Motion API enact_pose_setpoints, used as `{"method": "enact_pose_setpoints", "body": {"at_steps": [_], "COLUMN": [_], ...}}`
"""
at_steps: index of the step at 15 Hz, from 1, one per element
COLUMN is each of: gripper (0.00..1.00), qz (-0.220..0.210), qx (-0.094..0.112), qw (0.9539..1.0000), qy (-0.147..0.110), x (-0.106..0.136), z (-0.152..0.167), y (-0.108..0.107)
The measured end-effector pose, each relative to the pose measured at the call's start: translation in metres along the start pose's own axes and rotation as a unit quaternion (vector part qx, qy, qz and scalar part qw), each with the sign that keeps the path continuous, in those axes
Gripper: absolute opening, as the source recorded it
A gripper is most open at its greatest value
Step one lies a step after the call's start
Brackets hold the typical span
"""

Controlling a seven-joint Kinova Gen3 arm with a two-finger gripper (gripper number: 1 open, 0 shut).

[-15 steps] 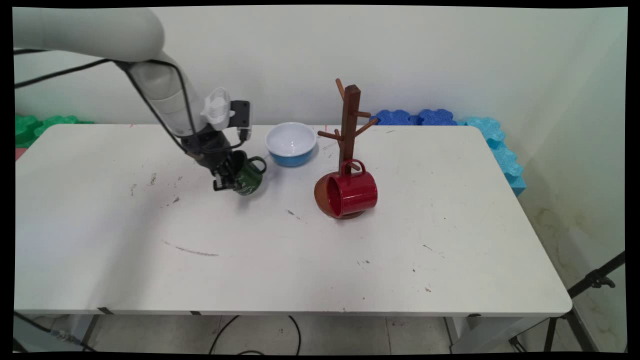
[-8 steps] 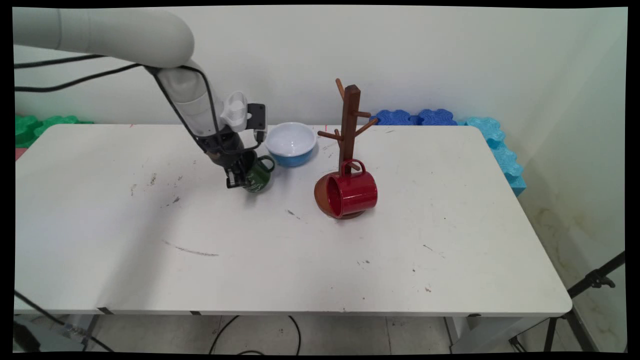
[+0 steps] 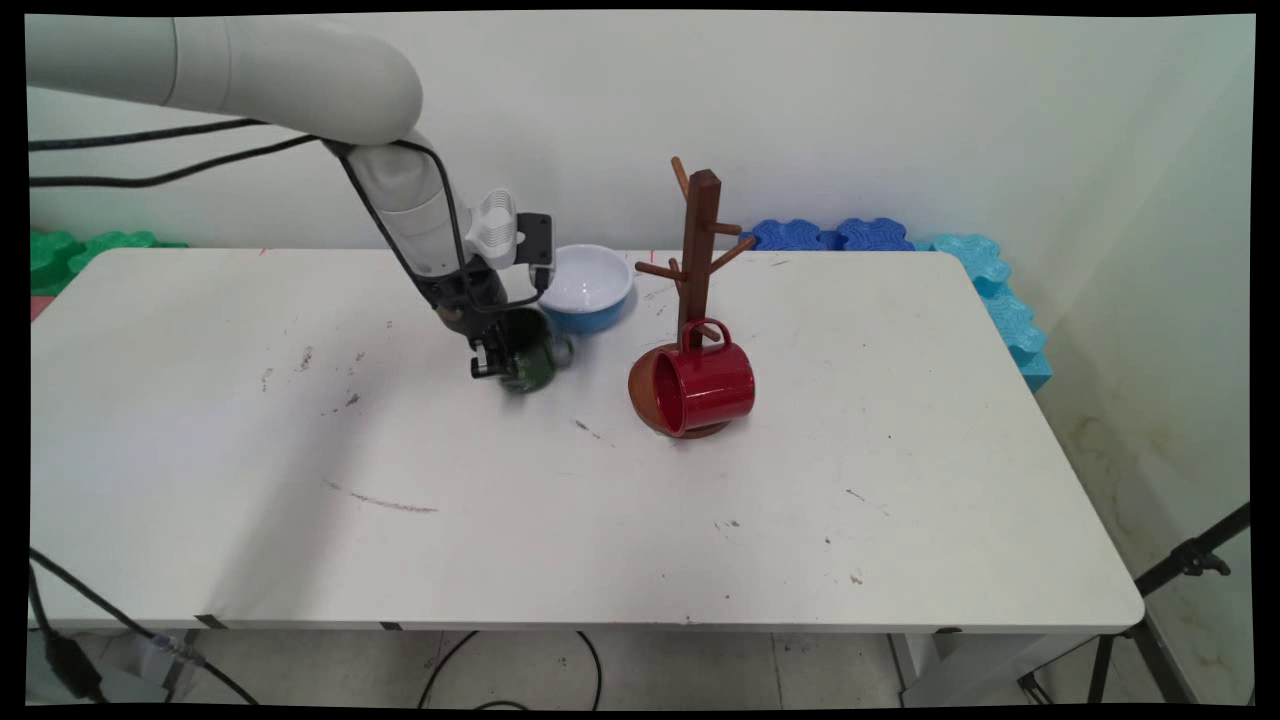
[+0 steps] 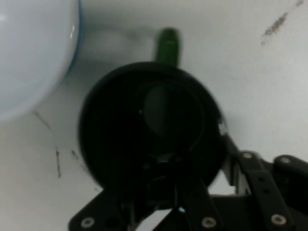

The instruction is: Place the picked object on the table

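Note:
My gripper (image 3: 500, 362) is shut on the rim of a dark green mug (image 3: 530, 353), held tilted just above the white table (image 3: 500, 520). The hand view looks straight into the mug's dark inside (image 4: 154, 130), and its green handle (image 4: 168, 45) points away from the hand. One finger (image 4: 255, 178) lies outside the mug's wall, the other inside it. A blue bowl with a white inside (image 3: 590, 285) stands close behind the mug and shows at the hand view's upper left as the bowl (image 4: 29, 53). To the right stands a brown wooden mug tree (image 3: 698, 250) with a red mug (image 3: 700, 388) hanging by its handle from a low branch.
Green foam blocks (image 3: 70, 250) lie beyond the table's back left corner, and blue foam blocks (image 3: 900, 240) run along its back right corner and right side. A black tripod leg (image 3: 1170, 590) stands off the table's right front.
My gripper has carried the green mug to the right, closer to the blue bowl and the mug tree. The red mug, the bowl and the tree have stayed put.

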Motion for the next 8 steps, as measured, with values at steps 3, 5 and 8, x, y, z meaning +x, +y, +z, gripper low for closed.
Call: {"method": "enact_pose_setpoints", "body": {"at_steps": [3, 5, 8], "gripper": [1.00, 1.00, 1.00], "qz": [0.002, 0.003, 0.002], "qx": [-0.003, -0.005, -0.009], "qw": [1.0000, 1.0000, 0.9999], "qy": [0.003, 0.005, 0.011], "x": [0.0031, 0.0042, 0.0045], "z": [0.0025, 0.0036, 0.0033], "y": [0.0022, 0.0039, 0.0066]}}
